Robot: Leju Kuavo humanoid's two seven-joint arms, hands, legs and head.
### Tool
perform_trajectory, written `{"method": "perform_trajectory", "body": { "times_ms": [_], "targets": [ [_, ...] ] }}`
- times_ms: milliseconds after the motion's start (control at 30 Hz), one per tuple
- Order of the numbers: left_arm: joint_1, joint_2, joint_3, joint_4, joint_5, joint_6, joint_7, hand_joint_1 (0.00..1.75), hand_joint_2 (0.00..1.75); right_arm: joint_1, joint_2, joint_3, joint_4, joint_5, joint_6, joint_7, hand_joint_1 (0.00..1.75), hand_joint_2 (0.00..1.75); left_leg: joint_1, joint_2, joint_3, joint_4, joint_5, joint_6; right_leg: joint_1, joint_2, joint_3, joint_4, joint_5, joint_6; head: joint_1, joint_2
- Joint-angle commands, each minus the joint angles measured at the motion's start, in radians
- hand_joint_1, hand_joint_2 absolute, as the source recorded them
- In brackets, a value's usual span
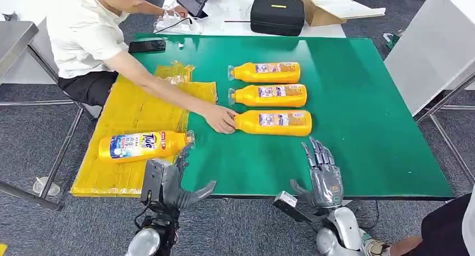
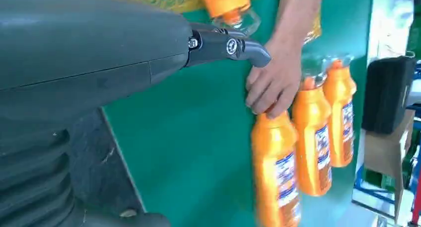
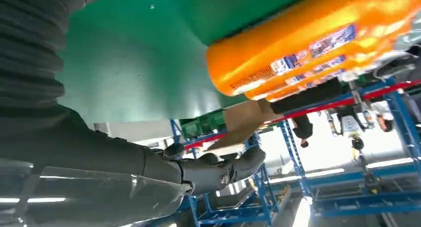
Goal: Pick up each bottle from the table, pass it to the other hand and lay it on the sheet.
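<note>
Three orange bottles lie in a row on the green table (image 1: 364, 133): the far one (image 1: 266, 72), the middle one (image 1: 270, 95) and the near one (image 1: 274, 122). A person's hand (image 1: 220, 119) touches the near bottle's cap end (image 2: 275, 152). A fourth orange bottle (image 1: 140, 146) lies on the yellow sheet (image 1: 131, 113). My left hand (image 1: 171, 180) is open at the table's front edge, just below that bottle, holding nothing. My right hand (image 1: 322, 175) is open with fingers spread, in front of the near bottle (image 3: 317, 43) and apart from it.
A person in a white shirt (image 1: 84, 26) sits at the table's left, reaching across the sheet. A phone (image 1: 147, 45) lies at the far left corner. A black case (image 1: 276, 14) and a cardboard box (image 1: 330, 4) stand behind the table.
</note>
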Motion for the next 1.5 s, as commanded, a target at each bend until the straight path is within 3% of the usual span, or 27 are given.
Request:
{"method": "perform_trajectory", "body": {
  "times_ms": [33, 167, 400, 533, 667, 700, 1167, 1200, 1233, 1267, 1500],
  "targets": [
    [-0.026, 0.012, -0.013, 0.051, -0.006, 0.084, -0.032, 0.00, 1.75, -0.084, -0.059, 0.033, 0.133, 0.004, -0.003, 0.048, 0.00, 1.75, 0.000, 0.002, 0.007, -0.001, -0.002, 0.001, 0.001, 0.000, 0.008, -0.002, -0.002, -0.002, 0.000, 0.000],
    [-0.030, 0.008, -0.037, 0.039, -0.037, 0.099, -0.050, 0.00, 1.75, -0.119, -0.099, 0.077, 0.152, -0.047, 0.029, 0.089, 0.00, 1.75, 0.000, 0.002, 0.008, 0.000, -0.003, 0.001, 0.000, 0.000, 0.008, -0.001, -0.002, -0.002, 0.000, 0.000],
    [-0.053, 0.002, -0.062, 0.067, -0.046, 0.097, -0.046, 0.00, 1.75, -0.198, -0.097, 0.104, 0.252, -0.051, 0.077, 0.117, 0.00, 1.75, -0.001, 0.003, 0.007, -0.001, -0.002, 0.000, 0.000, 0.001, 0.007, -0.001, -0.001, -0.002, 0.000, 0.000],
    [-0.070, -0.003, -0.077, 0.088, -0.045, 0.085, -0.048, 0.00, 1.75, -0.285, -0.109, 0.123, 0.407, -0.058, 0.163, 0.180, 0.00, 1.75, -0.001, 0.002, 0.004, -0.001, -0.001, 0.000, 0.000, 0.001, 0.004, -0.001, 0.000, -0.001, 0.000, 0.000],
    [-0.092, -0.009, -0.087, 0.103, -0.041, 0.081, -0.048, 0.00, 1.75, -0.373, -0.100, 0.118, 0.520, -0.079, 0.164, 0.156, 0.00, 1.75, -0.001, 0.004, 0.008, 0.000, -0.002, 0.001, 0.000, 0.002, 0.008, -0.001, -0.001, -0.002, 0.000, 0.000],
    [-0.094, -0.010, -0.088, 0.105, -0.041, 0.080, -0.048, 0.00, 1.75, -0.380, -0.098, 0.118, 0.524, -0.081, 0.170, 0.158, 0.00, 1.75, -0.001, 0.003, 0.003, 0.000, 0.000, 0.000, -0.001, 0.002, 0.003, -0.001, 0.001, -0.001, 0.000, 0.000],
    [-0.108, -0.013, -0.092, 0.116, -0.028, 0.079, -0.048, 0.00, 1.75, -0.426, -0.089, 0.150, 0.595, -0.082, 0.255, 0.166, 0.00, 1.75, -0.001, 0.001, 0.005, 0.000, -0.001, 0.001, 0.000, 0.000, 0.005, -0.001, 0.000, -0.001, 0.000, 0.000],
    [-0.109, -0.014, -0.093, 0.116, -0.027, 0.079, -0.049, 0.00, 1.75, -0.421, -0.094, 0.151, 0.600, -0.087, 0.270, 0.165, 0.42, 1.75, 0.000, 0.002, 0.007, 0.000, -0.001, 0.001, 0.000, 0.000, 0.007, -0.001, -0.001, -0.002, 0.000, 0.000],
    [-0.109, -0.013, -0.093, 0.116, -0.027, 0.079, -0.049, 0.00, 1.75, -0.419, -0.094, 0.151, 0.601, -0.087, 0.271, 0.165, 0.42, 1.75, 0.000, 0.001, 0.004, 0.000, 0.000, 0.001, 0.000, 0.000, 0.005, -0.001, 0.000, -0.001, 0.000, 0.000],
    [-0.110, -0.013, -0.094, 0.116, -0.027, 0.078, -0.049, 0.00, 1.75, -0.421, -0.097, 0.156, 0.607, -0.089, 0.289, 0.162, 1.71, 1.75, -0.001, 0.001, 0.004, 0.000, 0.000, 0.001, 0.000, 0.000, 0.004, -0.001, 0.000, -0.001, 0.000, 0.000],
    [-0.110, -0.011, -0.095, 0.113, -0.028, 0.082, -0.052, 0.00, 1.75, -0.412, -0.102, 0.145, 0.615, -0.141, 0.341, 0.128, 1.75, 1.75, 0.000, 0.000, 0.008, -0.001, -0.001, 0.001, 0.000, -0.002, 0.008, -0.002, 0.000, -0.002, 0.000, 0.000]
  ]
}}
